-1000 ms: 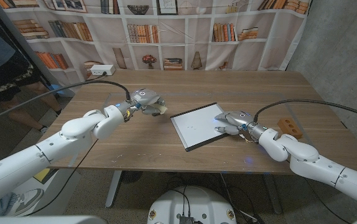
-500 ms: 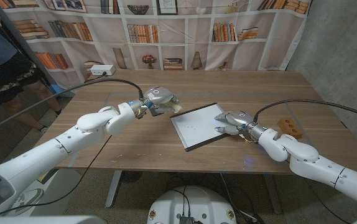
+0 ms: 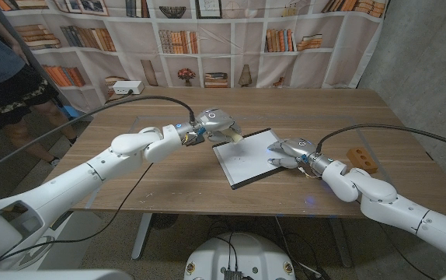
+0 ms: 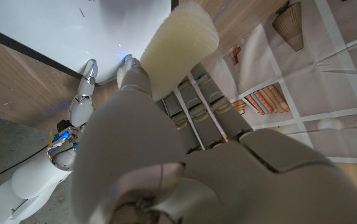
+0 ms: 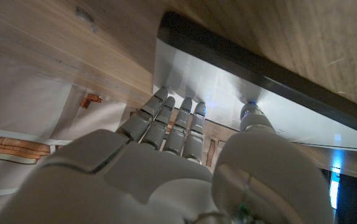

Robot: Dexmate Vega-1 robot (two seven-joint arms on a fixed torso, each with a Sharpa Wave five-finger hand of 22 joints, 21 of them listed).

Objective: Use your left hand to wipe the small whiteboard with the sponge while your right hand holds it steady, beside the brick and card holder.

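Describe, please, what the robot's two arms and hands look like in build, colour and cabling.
Both arms are glossy white, made of rounded segments. The left hand and right hand are metallic grey, with segmented fingers and pale rounded fingertips. A black cable loops to the left wrist, and another runs to the right wrist. Small blue lights glow near both wrists.

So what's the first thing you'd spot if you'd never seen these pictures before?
Probably the two long white arms reaching in from the bottom corners toward the small whiteboard in the middle of the wooden table. The left robot hand holds a pale yellow sponge right at the board's far left corner, while the right robot hand presses on its right edge. An orange-brown brick sits near the table's right edge.
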